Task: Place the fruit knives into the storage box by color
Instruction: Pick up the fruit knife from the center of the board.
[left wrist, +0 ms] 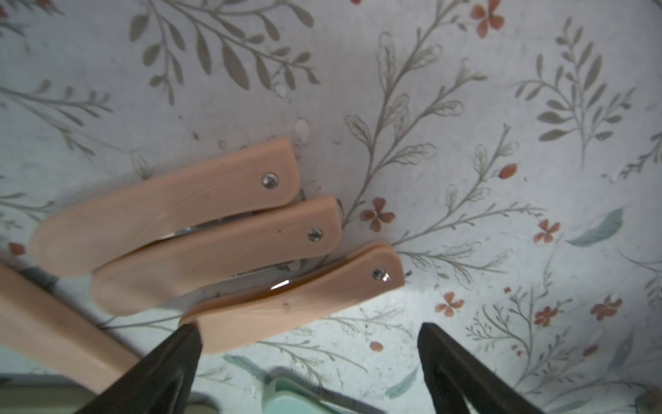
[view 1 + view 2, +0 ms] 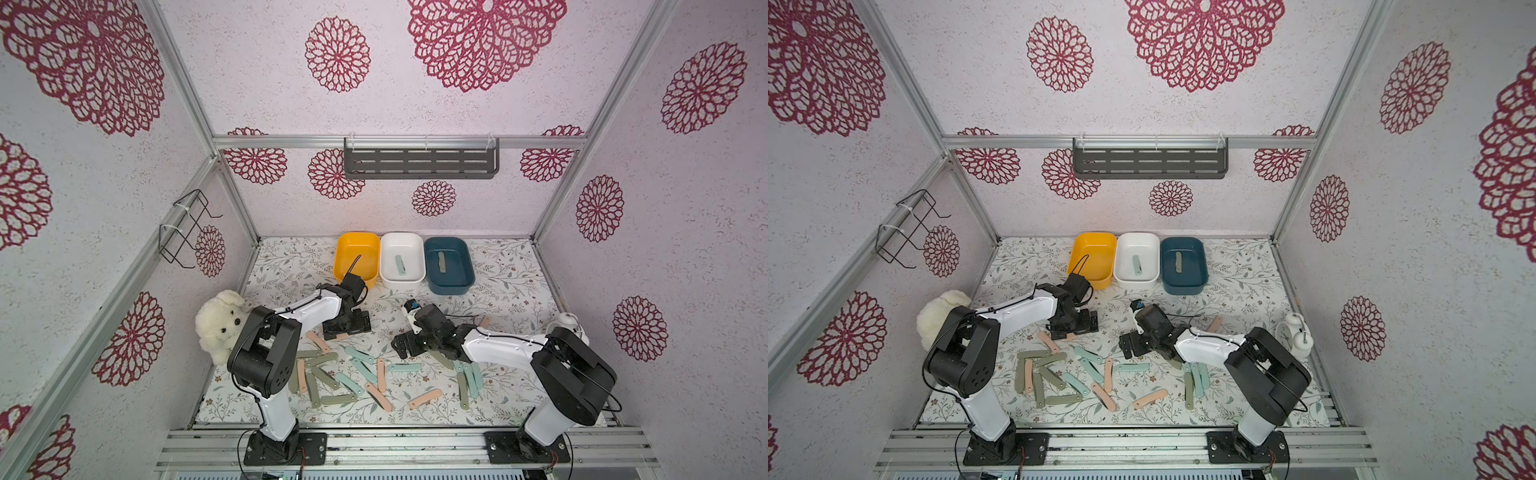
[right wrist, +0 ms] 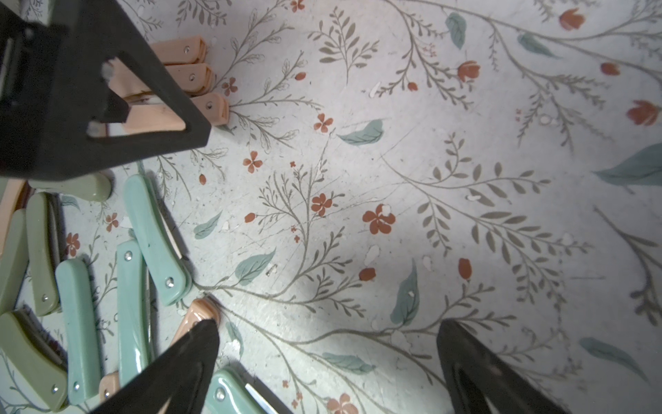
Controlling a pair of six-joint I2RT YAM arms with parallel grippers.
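my left claw (image 1: 308, 329) wide by 3 peach knives (image 1: 215, 251) | right claw (image 3: 329, 324) wide | white box (image 2: 402, 284): 1 mint knife (image 2: 400, 264) | blue box (image 2: 451, 287): 1 olive knife (image 2: 441, 264)

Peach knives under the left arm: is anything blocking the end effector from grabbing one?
Nothing visible does. The left end effector is open right at the nearest peach knife, with nothing between them.

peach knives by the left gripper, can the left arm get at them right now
Probably yes: the left gripper is open right beside the three peach knives, and nothing lies over them.
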